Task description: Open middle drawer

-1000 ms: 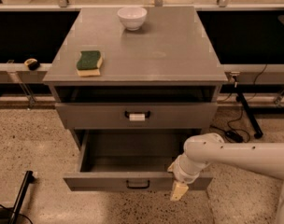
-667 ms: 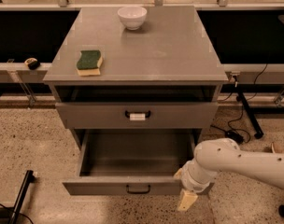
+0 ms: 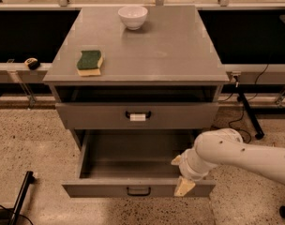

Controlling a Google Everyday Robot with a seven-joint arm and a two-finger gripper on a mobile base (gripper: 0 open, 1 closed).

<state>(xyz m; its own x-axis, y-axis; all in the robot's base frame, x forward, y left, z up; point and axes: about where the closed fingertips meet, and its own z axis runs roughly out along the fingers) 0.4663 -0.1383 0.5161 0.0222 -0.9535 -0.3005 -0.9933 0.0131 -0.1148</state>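
Note:
The middle drawer (image 3: 109, 187) is a wide grey metal drawer with a plain black loop handle (image 3: 138, 190). It stands pulled out below the drawer with a white tag on its handle (image 3: 138, 116), and its inside looks bare. My gripper (image 3: 182, 176), on a white arm coming in from the right, is at the right end of the middle drawer's front, over its top edge. It is to the right of the handle and not on it.
A white bowl (image 3: 132, 16) and a green and yellow sponge (image 3: 90, 62) lie on the cabinet top (image 3: 180, 50). A black stand leg (image 3: 21, 196) is on the floor at the left. Cables and a stand foot (image 3: 248, 118) are at the right.
My gripper dipped lower in front of the drawer, then came back up to its right front edge. The drawer front sits slightly farther out than a second ago.

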